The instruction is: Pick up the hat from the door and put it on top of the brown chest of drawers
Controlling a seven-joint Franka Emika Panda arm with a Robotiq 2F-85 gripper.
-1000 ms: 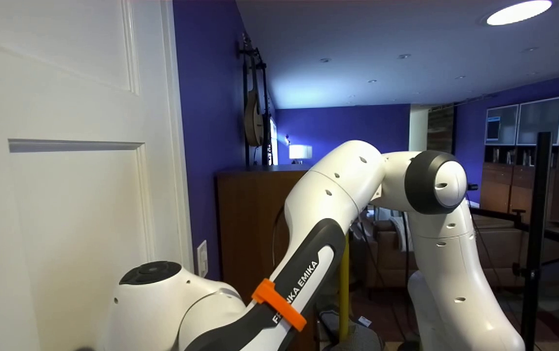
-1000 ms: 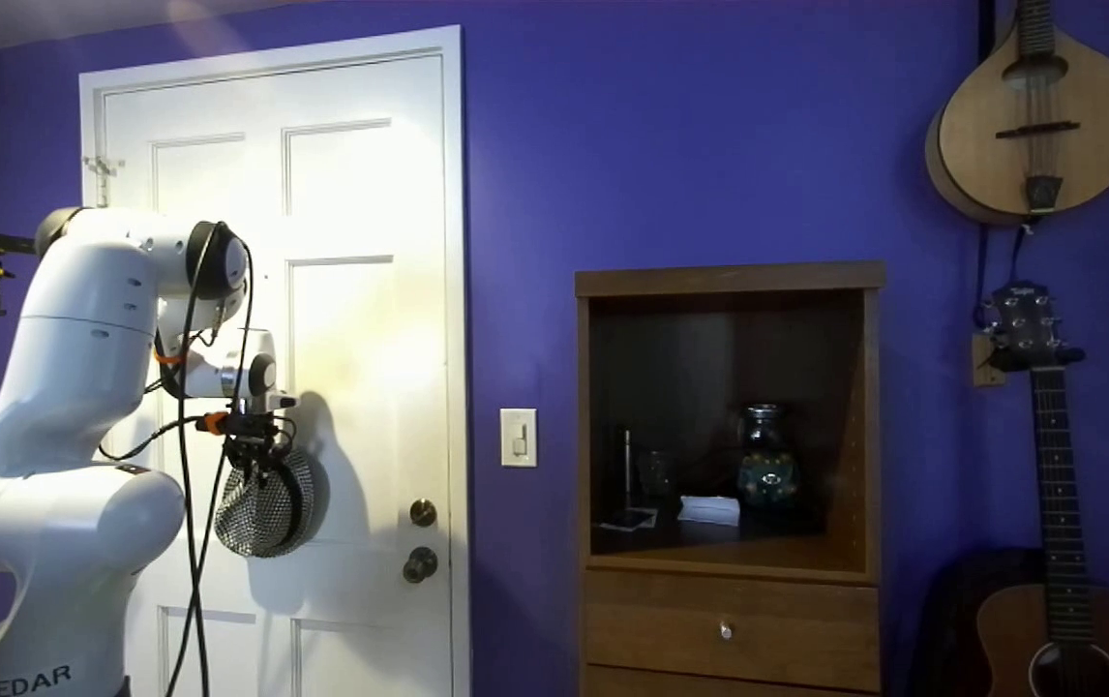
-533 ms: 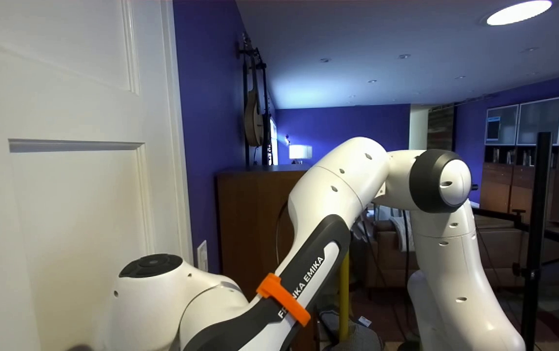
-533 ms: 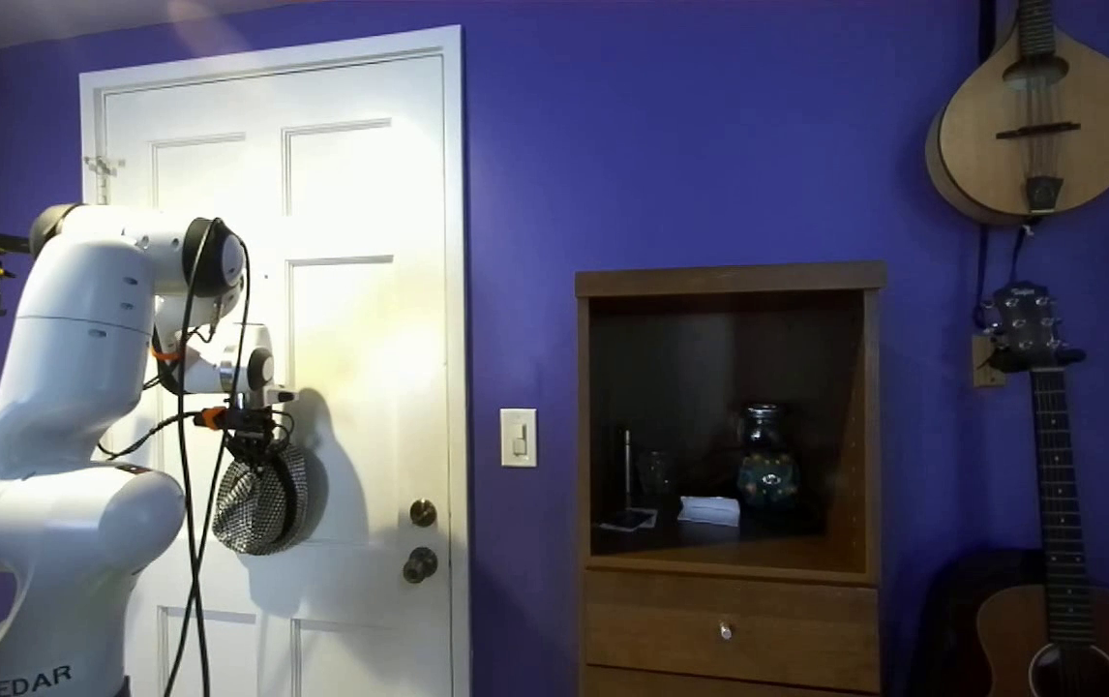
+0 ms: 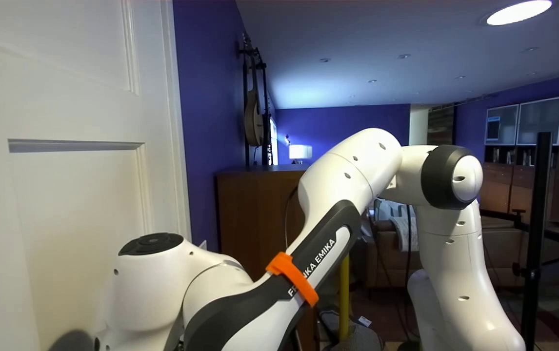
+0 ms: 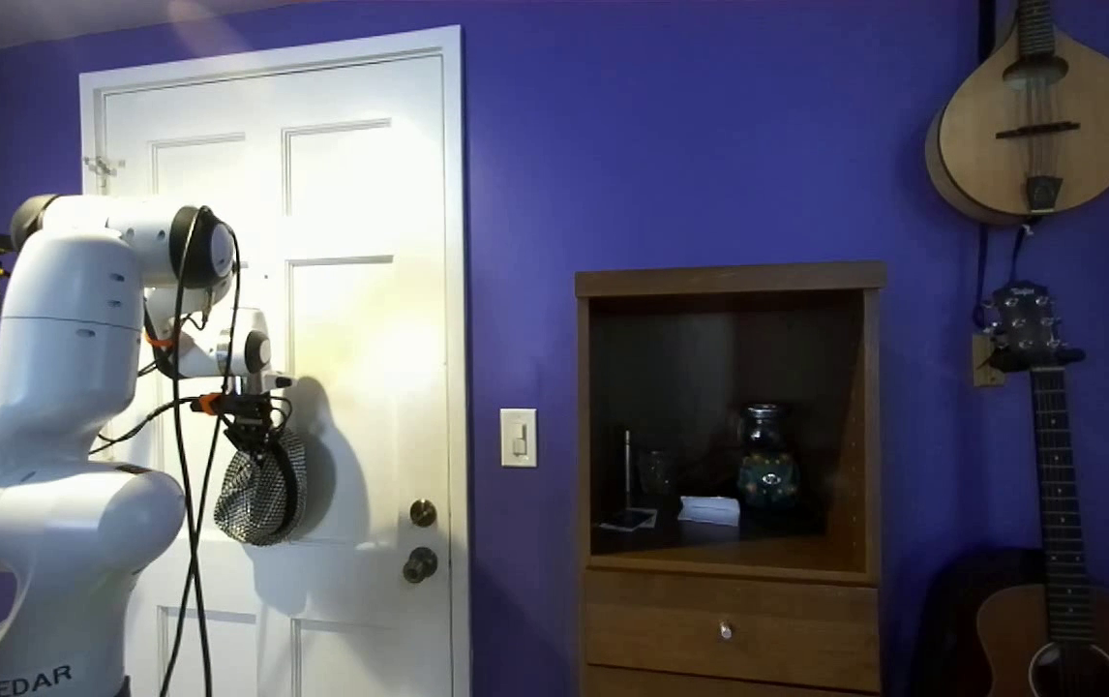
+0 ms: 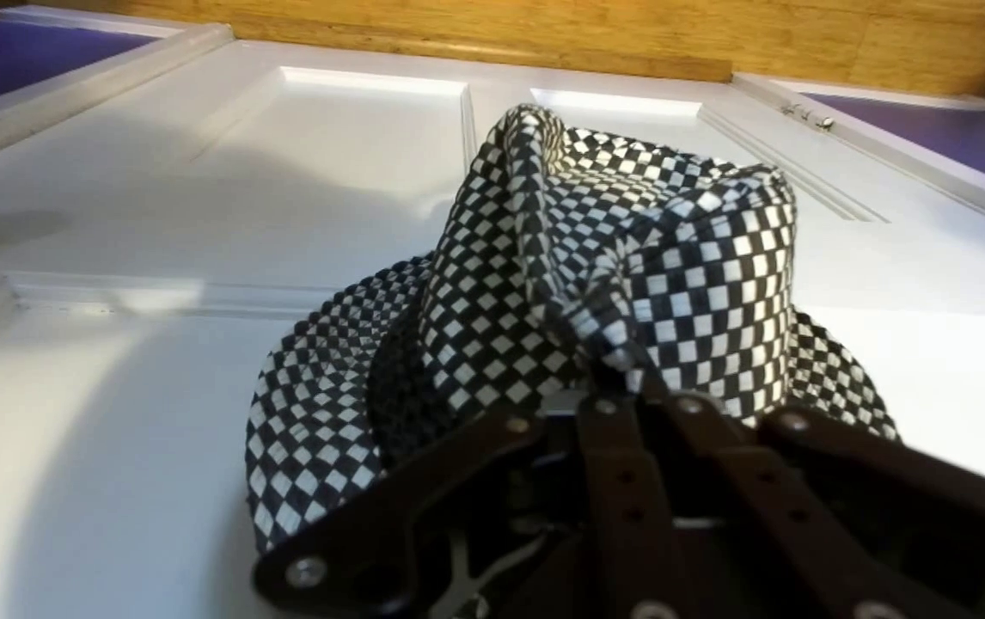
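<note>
The gripper (image 7: 626,378), jaws pinching the checkered fedora (image 7: 492,344) by its crown, holds it before the white panel door (image 6: 361,319); whether the brim touches is unclear. Open purple wall (image 6: 525,194) stretches from the edge of the door frame (image 6: 454,290) to the brown chest of drawers (image 6: 661,620)

An ext. view has 1 hat (image 6: 256,496), 1 door (image 6: 366,329), 1 brown chest of drawers (image 6: 729,281), 1 lt. switch (image 6: 519,438), 2 rnd. door fittings (image 6: 422,512) & 2 stringed instrs. (image 6: 990,155). Wrist view has 1 tool (image 7: 626,370).
</note>
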